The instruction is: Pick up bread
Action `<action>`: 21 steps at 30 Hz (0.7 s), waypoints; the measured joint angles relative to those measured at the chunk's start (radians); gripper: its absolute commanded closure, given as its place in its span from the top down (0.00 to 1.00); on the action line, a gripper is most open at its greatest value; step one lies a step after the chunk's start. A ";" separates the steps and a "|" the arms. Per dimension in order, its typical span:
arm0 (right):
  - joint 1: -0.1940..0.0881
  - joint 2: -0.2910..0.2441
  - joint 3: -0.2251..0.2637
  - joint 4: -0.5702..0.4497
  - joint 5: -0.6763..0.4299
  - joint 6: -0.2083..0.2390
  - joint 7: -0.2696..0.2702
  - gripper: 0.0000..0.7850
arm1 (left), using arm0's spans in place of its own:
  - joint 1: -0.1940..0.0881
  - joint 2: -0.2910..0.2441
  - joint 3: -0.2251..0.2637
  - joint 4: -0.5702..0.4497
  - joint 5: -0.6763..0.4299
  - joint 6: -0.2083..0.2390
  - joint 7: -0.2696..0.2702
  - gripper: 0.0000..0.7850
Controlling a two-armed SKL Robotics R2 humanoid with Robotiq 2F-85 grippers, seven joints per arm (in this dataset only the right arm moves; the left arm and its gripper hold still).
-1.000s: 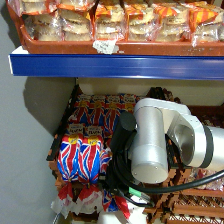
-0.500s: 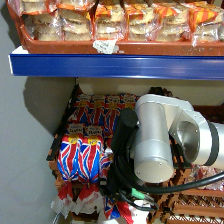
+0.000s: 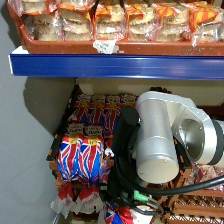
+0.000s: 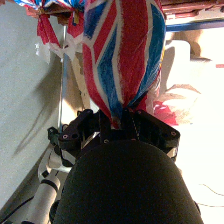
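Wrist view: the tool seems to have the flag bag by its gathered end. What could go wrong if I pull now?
1. The tool pinches only the bunched plastic of the bread, so the bag could slip or tear under the loaf's weight.
2. In the head view, more loaves sit packed beside the arm; pulling back might drag a neighbour off the shelf.
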 measured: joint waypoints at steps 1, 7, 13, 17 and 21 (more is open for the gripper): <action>0.000 0.000 -0.001 -0.002 -0.003 0.003 0.000 0.02 | 0.000 0.000 0.000 0.000 0.000 0.000 0.000 0.00; -0.002 0.001 -0.003 -0.012 -0.023 0.015 0.000 0.02 | 0.000 0.000 0.000 0.000 0.000 0.000 0.000 0.00; -0.005 0.003 0.002 -0.019 -0.041 0.026 0.000 0.02 | 0.000 0.000 0.000 0.000 0.000 0.000 0.000 0.00; -0.008 0.003 0.006 -0.022 -0.057 0.030 -0.001 0.02 | 0.000 0.000 0.000 0.000 0.000 0.000 0.000 0.00; -0.015 0.006 0.008 -0.024 -0.070 0.033 -0.002 0.02 | 0.000 0.000 0.000 0.000 0.000 0.000 0.000 0.00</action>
